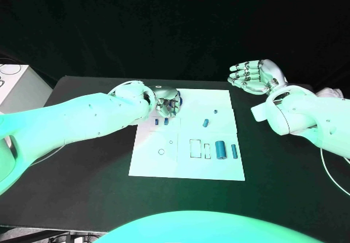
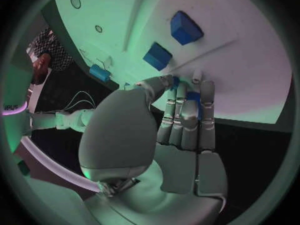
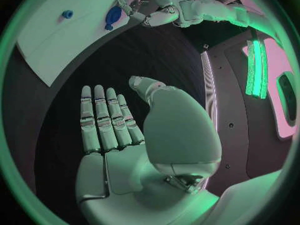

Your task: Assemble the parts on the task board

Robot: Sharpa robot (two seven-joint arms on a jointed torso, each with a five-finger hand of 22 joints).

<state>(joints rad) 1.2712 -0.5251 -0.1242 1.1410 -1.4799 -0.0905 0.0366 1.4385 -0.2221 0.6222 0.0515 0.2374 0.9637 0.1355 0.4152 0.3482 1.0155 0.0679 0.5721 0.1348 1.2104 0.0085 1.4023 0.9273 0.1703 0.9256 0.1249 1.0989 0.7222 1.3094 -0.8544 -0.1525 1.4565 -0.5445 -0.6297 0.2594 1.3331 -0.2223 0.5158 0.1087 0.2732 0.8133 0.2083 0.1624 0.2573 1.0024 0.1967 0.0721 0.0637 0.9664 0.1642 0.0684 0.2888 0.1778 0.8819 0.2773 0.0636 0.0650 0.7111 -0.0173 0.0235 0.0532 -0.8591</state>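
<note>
The white task board (image 1: pixel 188 162) lies in the middle of the black table. My left hand (image 1: pixel 168 101) is down on its far left corner, and its fingers (image 2: pixel 187 110) and thumb close round a small blue part (image 2: pixel 194 98) that is mostly hidden. Two blue blocks (image 1: pixel 157 122) (image 1: pixel 166 121) stand just in front of that hand, also seen as blocks (image 2: pixel 185 27) (image 2: pixel 157 56). A small blue piece (image 1: pixel 206 122) lies mid-board. A thick blue cylinder (image 1: pixel 219 150) and a thinner one (image 1: pixel 234 151) lie at the right. My right hand (image 1: pixel 252 76) hangs beyond the board's far right corner, fingers straight, holding nothing (image 3: pixel 106 120).
Rectangular slot outlines (image 1: pixel 195 148) and two small round holes (image 1: pixel 161 151) mark the board's near half. A tiny blue piece (image 1: pixel 216 111) sits near the far right. A pale box (image 1: pixel 18 86) stands off the table's far left corner.
</note>
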